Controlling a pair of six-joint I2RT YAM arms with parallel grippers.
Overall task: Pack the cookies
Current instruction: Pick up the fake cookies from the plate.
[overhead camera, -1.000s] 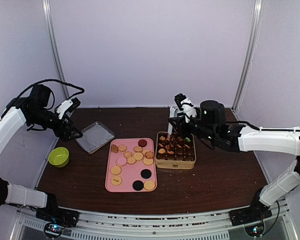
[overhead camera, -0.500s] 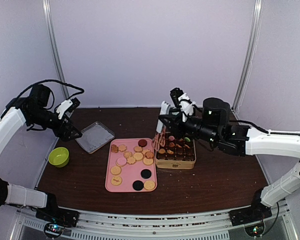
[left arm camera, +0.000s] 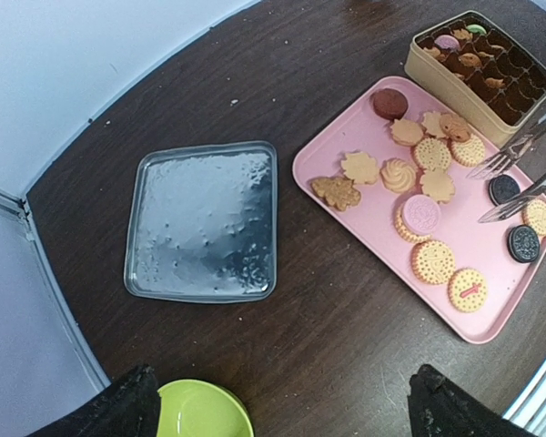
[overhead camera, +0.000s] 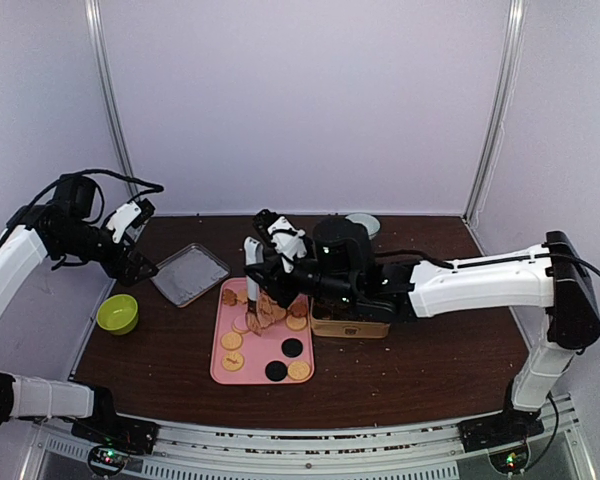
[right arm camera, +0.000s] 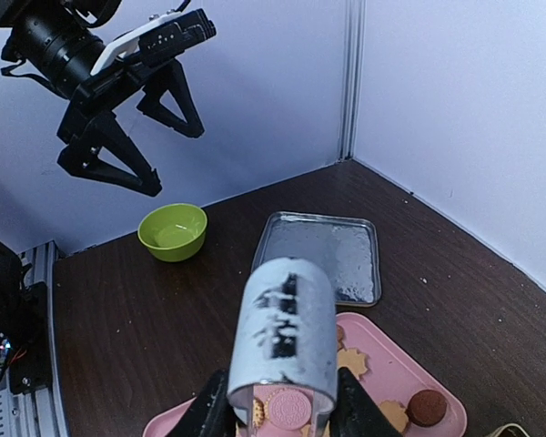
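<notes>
Pale lilac walls (overhead camera: 300, 100), metal corner posts (overhead camera: 108, 100), dark, seemingly wooden table (overhead camera: 430, 370).
</notes>
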